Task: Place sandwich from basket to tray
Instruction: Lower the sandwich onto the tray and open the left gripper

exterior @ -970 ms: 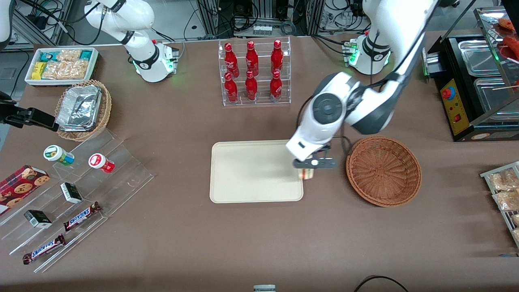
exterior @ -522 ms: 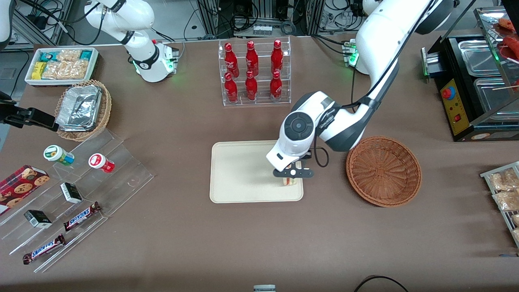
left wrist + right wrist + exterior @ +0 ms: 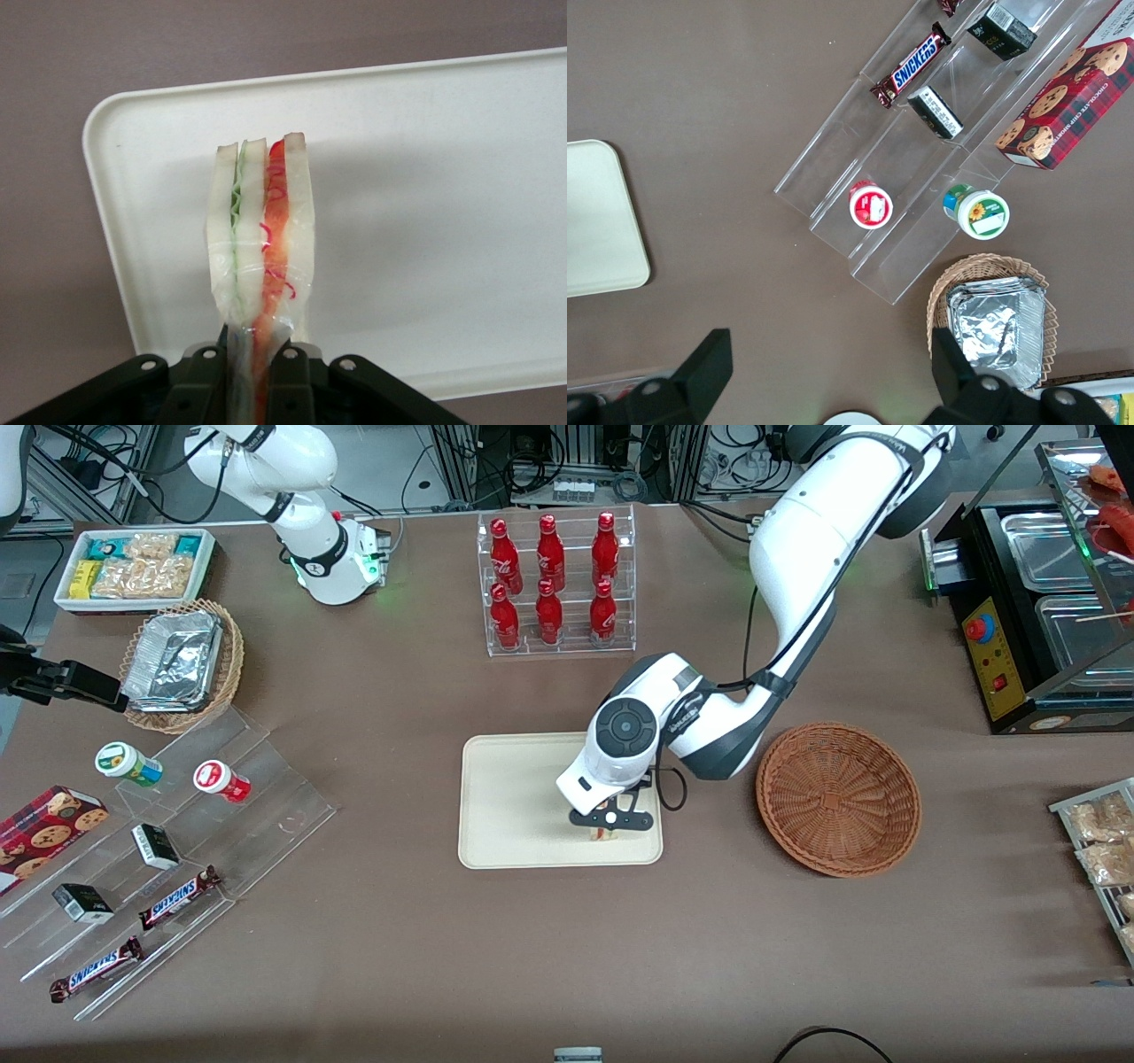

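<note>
Since the frame a second ago my gripper (image 3: 611, 824) has carried the sandwich (image 3: 605, 833) away from the tray's basket-side edge and farther in over the tray (image 3: 518, 797); it now sits just right of centre in the front frame, low over the part of the tray nearest the front camera. From the wrist camera I see the gripper (image 3: 257, 376) pinching the sandwich (image 3: 260, 235) by its narrow end, the black fingers (image 3: 205, 372) pressed against the bread on either side. The wedge points away from the camera, white slices with a green layer and a red layer between them, wrapped in clear film. Its free end hangs above the cream surface of the tray (image 3: 425, 195), close to one rounded corner; I cannot tell whether it touches the tray yet.

Outward from there, the basket (image 3: 838, 798) lies at the right of the front frame, beside the tray and apart from it, with nothing showing inside. Above the tray in that frame, farther from the camera, stands a clear rack of red bottles (image 3: 554, 584)
</note>
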Controlling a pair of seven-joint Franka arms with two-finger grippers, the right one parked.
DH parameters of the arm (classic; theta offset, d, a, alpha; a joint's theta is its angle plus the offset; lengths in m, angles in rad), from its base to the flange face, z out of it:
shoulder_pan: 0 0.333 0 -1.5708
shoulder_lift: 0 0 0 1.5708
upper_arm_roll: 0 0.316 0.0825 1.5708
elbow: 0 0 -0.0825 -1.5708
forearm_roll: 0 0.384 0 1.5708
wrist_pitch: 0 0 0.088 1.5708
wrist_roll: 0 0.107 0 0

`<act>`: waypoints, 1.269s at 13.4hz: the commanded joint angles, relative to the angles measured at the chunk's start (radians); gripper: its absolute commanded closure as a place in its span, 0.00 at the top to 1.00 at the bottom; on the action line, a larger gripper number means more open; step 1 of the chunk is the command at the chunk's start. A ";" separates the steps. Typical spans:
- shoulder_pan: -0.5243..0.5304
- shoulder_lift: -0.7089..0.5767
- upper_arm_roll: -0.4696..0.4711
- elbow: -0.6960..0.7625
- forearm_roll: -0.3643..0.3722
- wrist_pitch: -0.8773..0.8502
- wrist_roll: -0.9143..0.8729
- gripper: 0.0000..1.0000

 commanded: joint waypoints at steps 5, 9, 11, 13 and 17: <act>-0.045 0.059 0.016 0.043 0.058 0.008 -0.005 0.00; -0.045 0.067 0.014 0.037 0.078 0.009 -0.027 0.31; -0.045 0.067 0.016 0.037 0.080 0.009 -0.025 0.88; -0.045 0.064 0.014 0.039 0.080 0.008 -0.034 1.00; -0.043 0.053 0.014 0.045 0.078 0.006 -0.048 1.00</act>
